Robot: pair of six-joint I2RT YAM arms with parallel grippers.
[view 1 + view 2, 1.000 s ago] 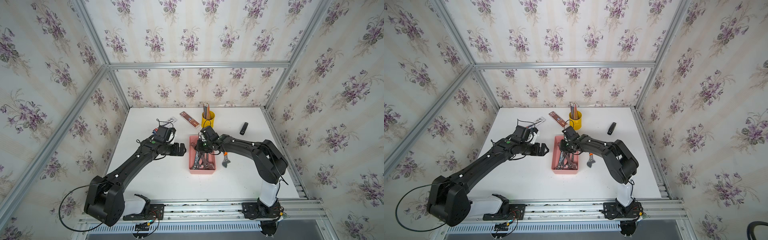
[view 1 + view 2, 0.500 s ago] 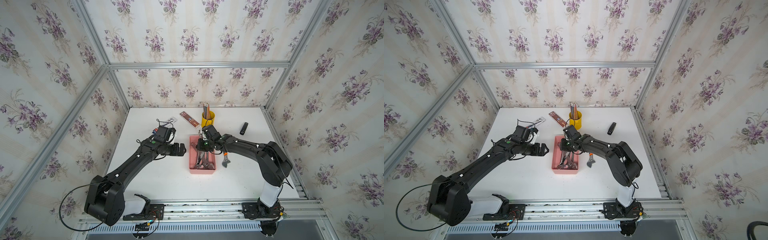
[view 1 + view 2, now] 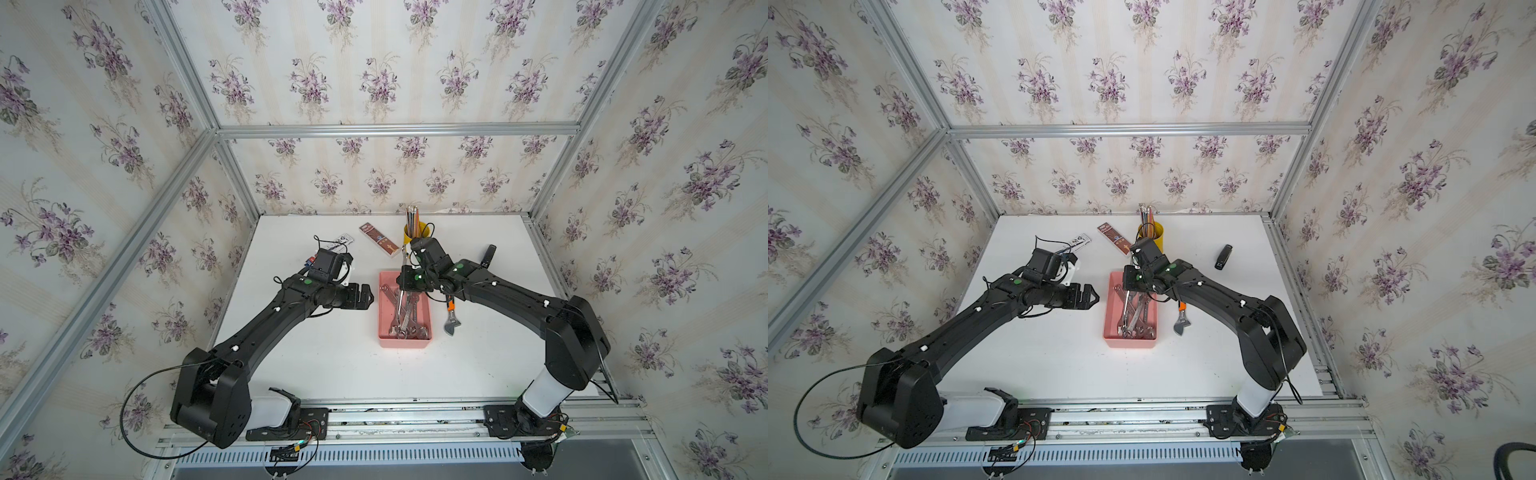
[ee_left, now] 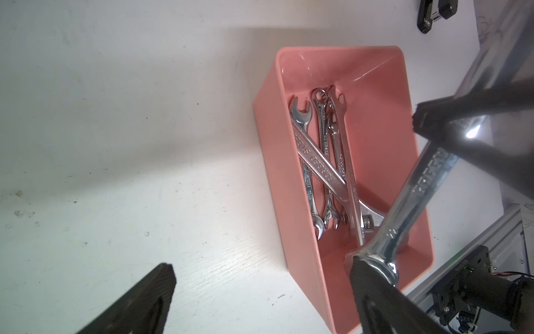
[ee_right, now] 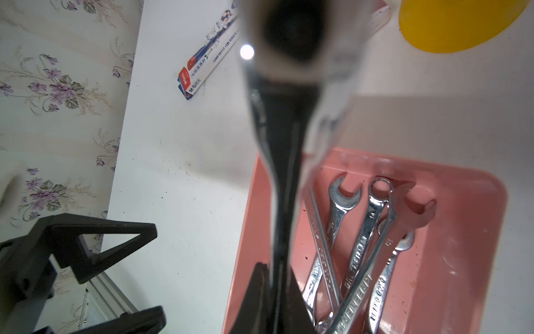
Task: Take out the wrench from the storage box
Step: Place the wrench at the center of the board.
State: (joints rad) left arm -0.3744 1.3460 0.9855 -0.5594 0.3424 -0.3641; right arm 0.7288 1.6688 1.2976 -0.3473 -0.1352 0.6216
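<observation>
The pink storage box (image 3: pixel 384 341) (image 3: pixel 1109 334) lies mid-table with several steel wrenches (image 3: pixel 410 328) in it. My right gripper (image 3: pixel 405 286) (image 5: pixel 278 289) is shut on one wrench (image 3: pixel 399 308) (image 4: pixel 416 196) (image 5: pixel 284 188) over the box's far end. That wrench stands steeply tilted, one end above the fingers and the other down among the wrenches in the box. My left gripper (image 3: pixel 366 296) (image 4: pixel 265 292) hangs open beside the box's left wall (image 4: pixel 271 150) and holds nothing.
An orange-handled adjustable wrench (image 3: pixel 451 321) lies on the table right of the box. At the back stand a yellow pencil cup (image 3: pixel 415 233), a brown flat pack (image 3: pixel 379 240), a pen pack (image 3: pixel 343 240) and a small black object (image 3: pixel 489 254).
My right gripper has closed on the wrench and tipped its upper end up over the box's far end. The left arm has not moved.
</observation>
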